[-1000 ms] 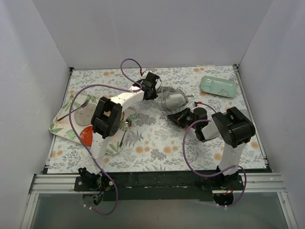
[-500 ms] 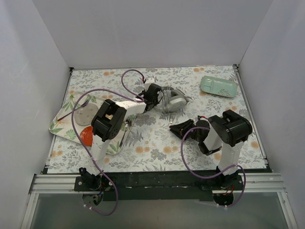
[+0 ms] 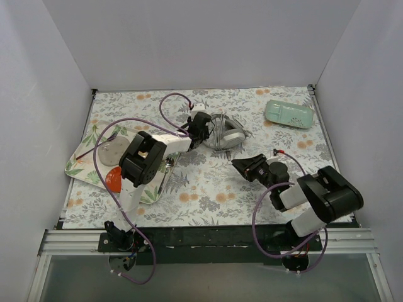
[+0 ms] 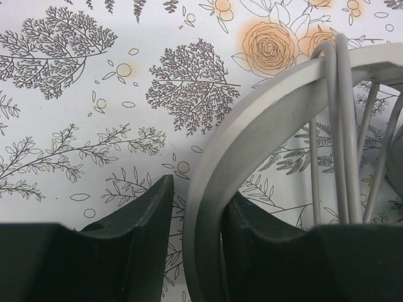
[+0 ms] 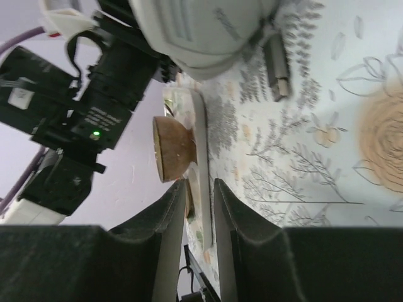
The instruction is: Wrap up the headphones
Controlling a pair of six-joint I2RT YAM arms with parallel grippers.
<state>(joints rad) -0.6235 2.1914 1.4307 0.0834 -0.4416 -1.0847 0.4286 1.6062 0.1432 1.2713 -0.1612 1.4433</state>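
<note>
Since a second ago the right gripper [image 3: 238, 165] has drawn back from the white-and-grey over-ear headphones [image 3: 225, 133], and its arm's bulky elbow has swung out toward 4 o'clock. The headphones have been nudged only slightly.

They lie on the desk [image 3: 208, 189] a little toward 12 o'clock from its middle. The left gripper [image 3: 203, 128] meets them from their 9 o'clock side. In the left wrist view its two dark fingers [image 4: 135, 233] are opening on either side of the curved grey headband [image 4: 252, 119]. Several turns of the thin grey cable [image 4: 343, 126] cross over that band. Both earcups are cut off in this view, and the fingers' bases fill its lower edge.

The right gripper sits at about 5 o'clock from the headphones, apart from them. Its fingers are partly open, and they hold nothing. In its wrist view one pale earcup [image 5: 201, 25] is cropped by the top edge, and the cable's dark plug [image 5: 277, 60] lies loose on the desk just beside it.

A mint-green oblong case [image 3: 289, 113] rests well apart at 2 o'clock. A leaf-patterned tray [image 3: 72, 167] lies at 9 o'clock, partly hidden under the left arm. It carries a grey disc [image 3: 112, 153] and an orange-red piece [image 3: 112, 179] too small to make out.

A floral cloth covers the desk, plain white walls [image 3: 189, 44] close three sides, and a metal rail [image 3: 208, 242] runs along the 6 o'clock edge.
</note>
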